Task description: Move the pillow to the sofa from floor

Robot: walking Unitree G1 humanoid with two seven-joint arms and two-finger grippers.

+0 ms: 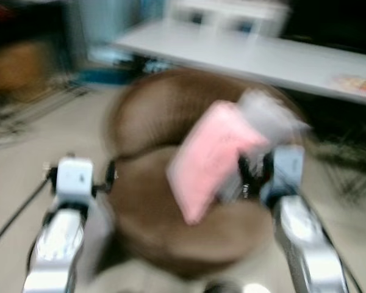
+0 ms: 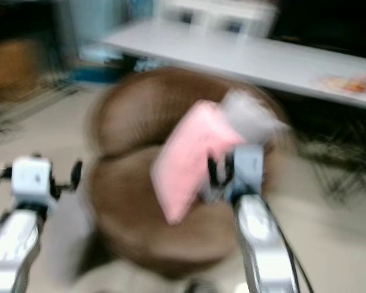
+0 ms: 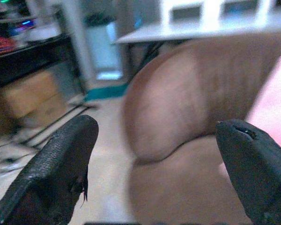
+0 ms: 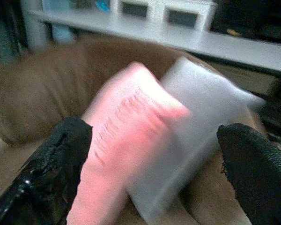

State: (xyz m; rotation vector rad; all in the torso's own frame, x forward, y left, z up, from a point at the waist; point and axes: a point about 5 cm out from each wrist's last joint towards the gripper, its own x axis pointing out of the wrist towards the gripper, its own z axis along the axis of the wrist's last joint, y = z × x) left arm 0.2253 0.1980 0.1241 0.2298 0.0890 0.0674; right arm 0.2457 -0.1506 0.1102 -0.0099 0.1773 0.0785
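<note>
Pink pillow (image 1: 210, 159) lies on the brown sofa (image 1: 152, 122) seat beside a grey one; right tool (image 1: 256, 174) spread wide, placing looks done, withdrawal next.

brown sofa (image 1: 171, 244), pink pillow (image 1: 210, 159) on it

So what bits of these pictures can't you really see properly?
- Pink pillow: smeared by motion blur in the head views, so whether it rests on the brown sofa is unclear.
- Right gripper: fingers wide apart in its wrist view; contact with the pillow unclear.
- Orange thing on the white table: too blurred to name.
- Left gripper: open, holding nothing.
</note>
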